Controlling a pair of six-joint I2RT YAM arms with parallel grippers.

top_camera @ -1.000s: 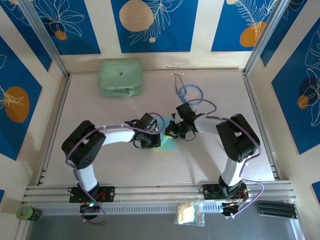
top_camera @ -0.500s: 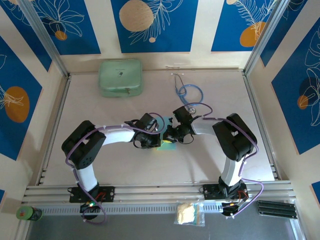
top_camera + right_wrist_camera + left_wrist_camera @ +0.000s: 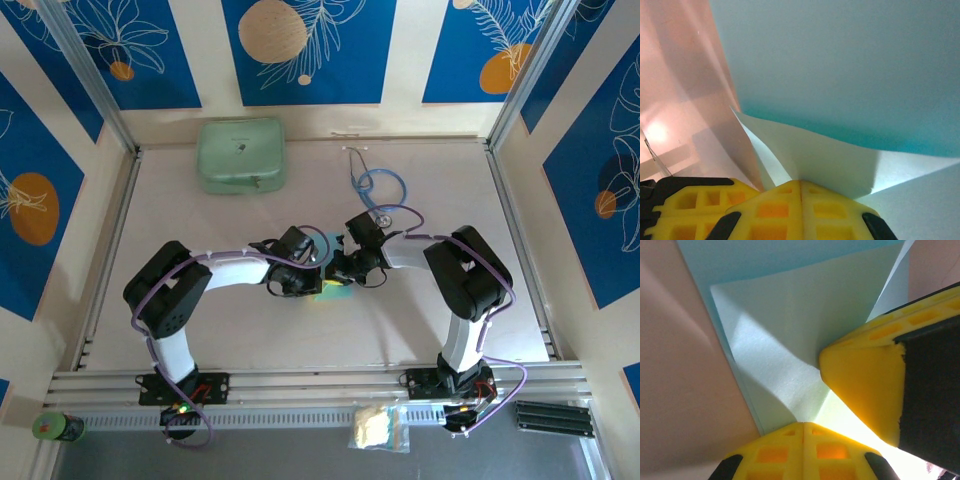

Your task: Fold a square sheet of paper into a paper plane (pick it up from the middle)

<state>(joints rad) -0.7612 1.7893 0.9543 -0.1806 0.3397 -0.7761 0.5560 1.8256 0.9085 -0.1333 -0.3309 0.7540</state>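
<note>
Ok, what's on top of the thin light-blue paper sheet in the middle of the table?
The shut yellow-fingered left gripper and right gripper rest tips-down on the paper sheet, by a folded flap. From above, both arms cover most of it.

My table (image 3: 200, 330) is a pale beige board, and the paper (image 3: 335, 291) lies on it near the middle, light blue, with a folded flap showing in my wrist views. Well behind the paper and off to its left sits the green case (image 3: 241, 155). Behind the paper and slightly right lies the stethoscope (image 3: 378, 186), its blue tube coiled.
</note>
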